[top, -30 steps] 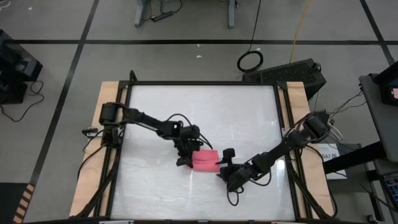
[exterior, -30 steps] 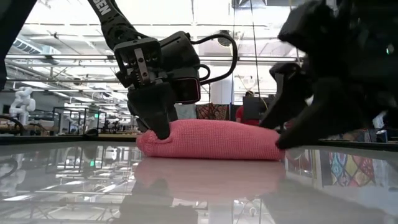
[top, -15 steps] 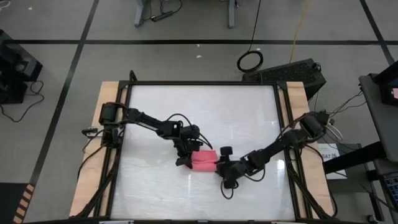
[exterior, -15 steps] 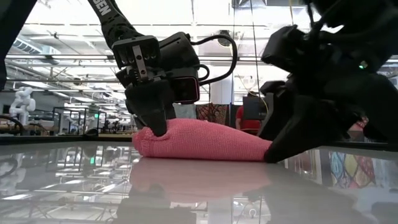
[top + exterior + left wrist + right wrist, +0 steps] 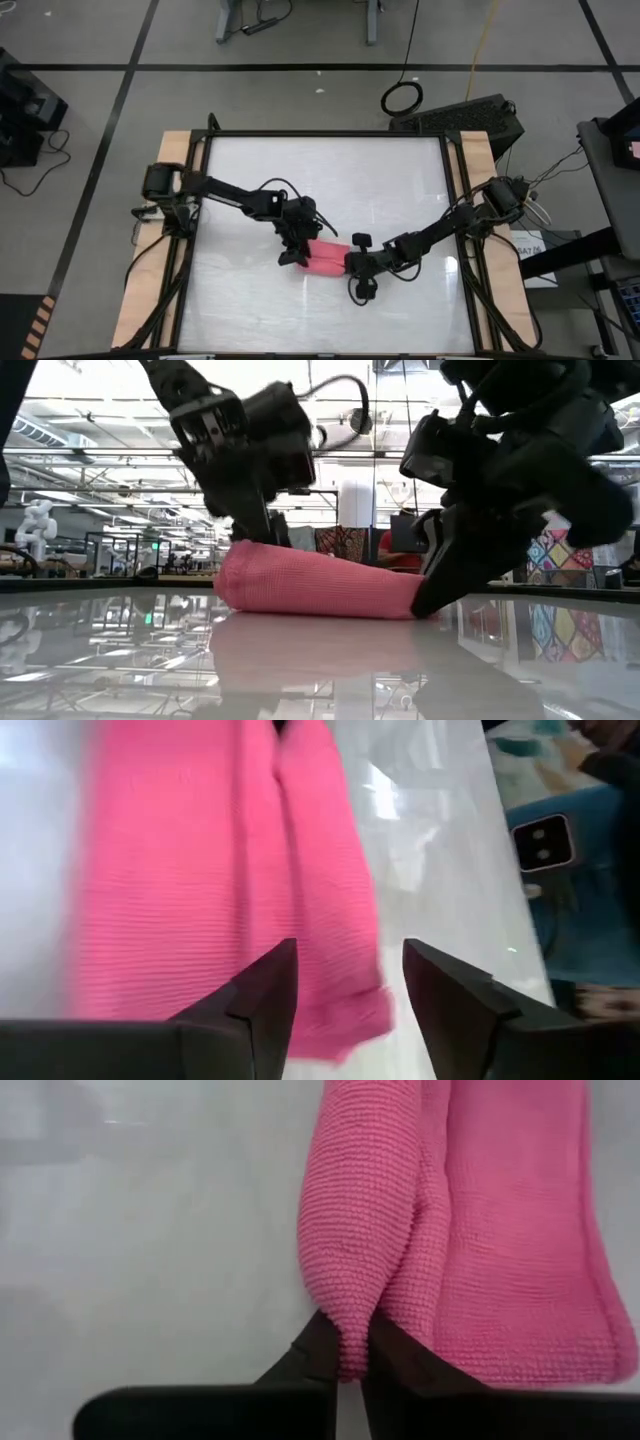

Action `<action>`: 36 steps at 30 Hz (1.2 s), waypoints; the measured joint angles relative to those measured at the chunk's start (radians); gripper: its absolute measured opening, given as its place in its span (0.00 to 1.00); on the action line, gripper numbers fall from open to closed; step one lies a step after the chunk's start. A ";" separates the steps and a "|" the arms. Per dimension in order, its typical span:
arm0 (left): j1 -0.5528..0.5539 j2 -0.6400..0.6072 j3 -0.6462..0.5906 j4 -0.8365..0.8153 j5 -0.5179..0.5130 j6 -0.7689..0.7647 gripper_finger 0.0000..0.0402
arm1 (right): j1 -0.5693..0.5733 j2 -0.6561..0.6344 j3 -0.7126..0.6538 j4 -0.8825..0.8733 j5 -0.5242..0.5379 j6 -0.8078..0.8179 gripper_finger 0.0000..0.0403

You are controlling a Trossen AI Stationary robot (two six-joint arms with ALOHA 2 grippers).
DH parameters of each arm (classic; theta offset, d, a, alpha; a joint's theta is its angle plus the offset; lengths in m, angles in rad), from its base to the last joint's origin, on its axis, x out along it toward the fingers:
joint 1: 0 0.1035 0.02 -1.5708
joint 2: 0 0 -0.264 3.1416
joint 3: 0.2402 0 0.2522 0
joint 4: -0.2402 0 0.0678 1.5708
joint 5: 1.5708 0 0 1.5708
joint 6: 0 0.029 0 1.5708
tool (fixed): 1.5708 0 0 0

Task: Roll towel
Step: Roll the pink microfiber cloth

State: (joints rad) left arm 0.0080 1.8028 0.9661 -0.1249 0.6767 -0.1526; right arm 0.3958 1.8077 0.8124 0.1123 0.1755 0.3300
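Observation:
The pink-red towel [image 5: 328, 257] lies as a short roll on the white table top, a little nearer the front edge than the middle. My left gripper [image 5: 350, 948] stands open just over the roll's left end [image 5: 235, 560], one finger on either side of it. My right gripper [image 5: 348, 1330] is low on the table at the roll's right end [image 5: 405, 600] and is shut on it. In the right wrist view a thick rolled part [image 5: 355, 1230] lies beside a flatter part [image 5: 520, 1230]. My left gripper's fingertips [image 5: 262, 532] stand right at the top of the towel's left end; I cannot tell whether they touch it. My right gripper pinches the end of the rolled fold [image 5: 347, 1302] between its two fingers, several layers together. The fingers come low and slanting from the table's right side, along the roll. The towel rests on the table.
The white table top [image 5: 330, 180] stretches around the towel on all sides. Wooden strips run along the left edge [image 5: 160, 250] and the right edge [image 5: 482, 200]. Cables trail from both arms near the roll.
My left gripper has opened, let go of the towel's left end and risen a little. My right gripper has moved down onto the roll's right end and has shut on it. The roll has slid slightly leftward.

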 joint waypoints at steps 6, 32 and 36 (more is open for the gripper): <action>-0.064 -0.096 0.004 -0.028 -0.187 0.137 0.47 | -0.041 -0.014 -0.002 0.011 -0.164 0.081 0.01; -0.355 -0.117 -0.100 0.023 -0.785 0.459 0.47 | -0.233 -0.016 -0.002 0.169 -0.571 0.369 0.01; -0.350 -0.099 -0.133 0.050 -0.811 0.449 0.47 | -0.232 -0.016 -0.002 0.176 -0.571 0.391 0.01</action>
State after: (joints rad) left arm -0.3424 1.7036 0.8330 -0.0745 -0.1341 0.2962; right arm 0.1635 1.7916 0.8101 0.2886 -0.3958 0.7209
